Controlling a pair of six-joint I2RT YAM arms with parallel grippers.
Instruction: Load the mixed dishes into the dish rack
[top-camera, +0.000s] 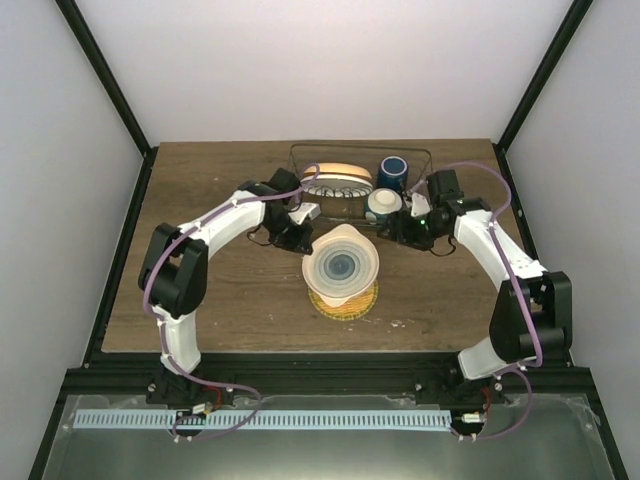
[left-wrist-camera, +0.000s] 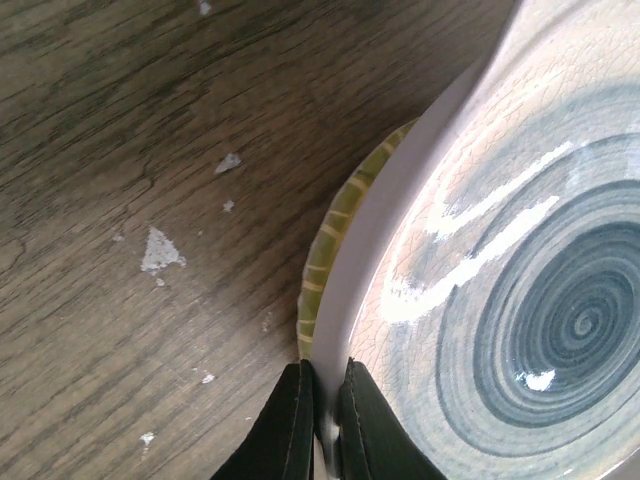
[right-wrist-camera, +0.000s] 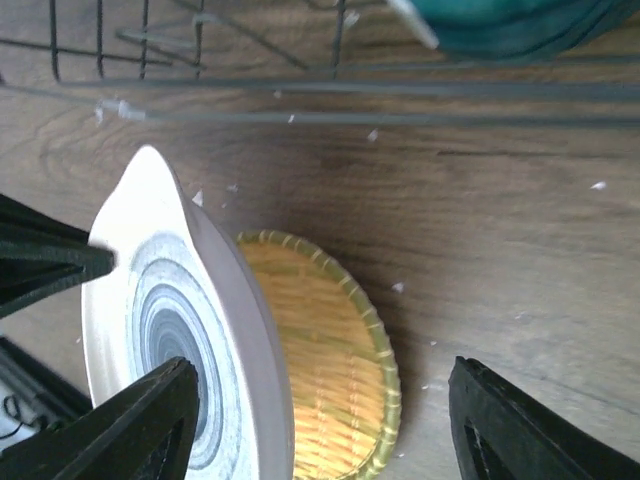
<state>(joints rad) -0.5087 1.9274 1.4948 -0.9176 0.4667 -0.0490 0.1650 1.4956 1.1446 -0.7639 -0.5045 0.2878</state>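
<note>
Pinching the left rim of the cream ringed plate (top-camera: 340, 262), the left gripper (top-camera: 300, 235) holds it just in front of the dish rack (top-camera: 360, 147), jaws pressed onto the rim from both sides. The plate is tilted, lifted off a yellow woven round plate (top-camera: 345, 305) that lies flat on the table (top-camera: 200, 290) in front of the rack and is mostly covered by it. Inside the rack, a pale orange dish (top-camera: 335, 170) rests in the left half, a dark blue mug (top-camera: 392, 170) stands at the back right, and a small white-and-blue bowl (top-camera: 383, 205) sits in the near right corner. The right gripper (top-camera: 405, 228) hovers in front of the rack's right end, close to the ringed plate's right edge, jaws spread wide and holding nothing. The rack's near wire wall stands directly behind the plate, with an arm on either side of it.
</note>
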